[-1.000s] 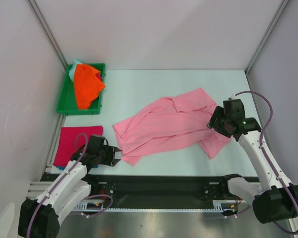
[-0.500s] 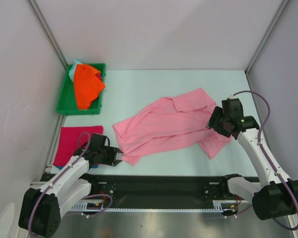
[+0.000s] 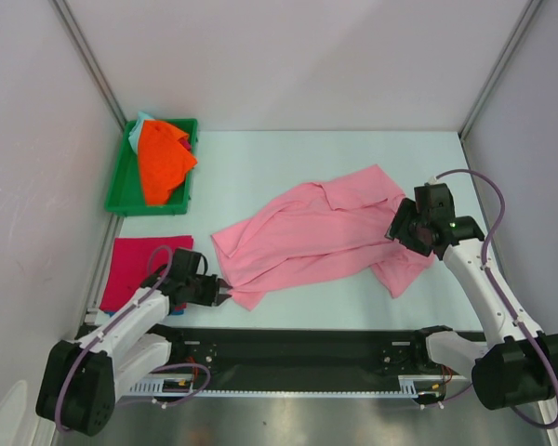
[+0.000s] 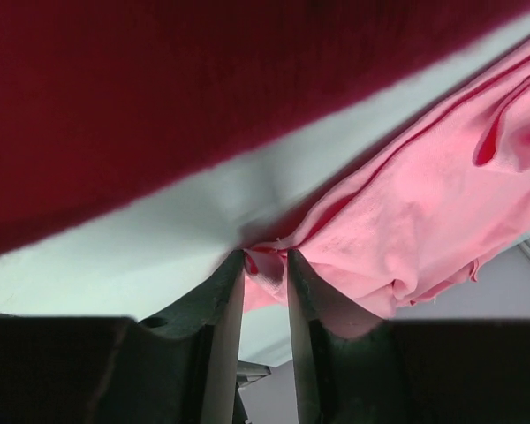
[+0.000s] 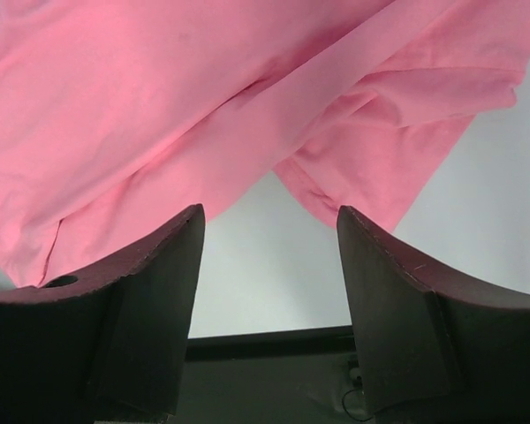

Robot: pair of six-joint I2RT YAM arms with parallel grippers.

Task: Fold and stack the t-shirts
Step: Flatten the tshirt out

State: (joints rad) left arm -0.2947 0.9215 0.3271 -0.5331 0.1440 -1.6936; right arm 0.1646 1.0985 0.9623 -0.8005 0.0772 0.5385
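One pink shirt (image 3: 307,237) lies crumpled mid-counter (image 3: 288,158). Left fingers (image 4: 219,344), narrowed, flank its near-left corner; whether they pinch it, I cannot tell. Right fingers (image 5: 150,300) hang spread over its right side. Folded magenta shirt (image 3: 139,265) just left; green tray (image 3: 149,210) far left; open counter beyond.

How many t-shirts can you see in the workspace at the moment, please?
4. The pink t-shirt lies spread mid-table; the magenta-red t-shirt lies folded at the near left; the orange t-shirt sits in the green tray, with the pale teal t-shirt peeking beneath it. More may be hidden.
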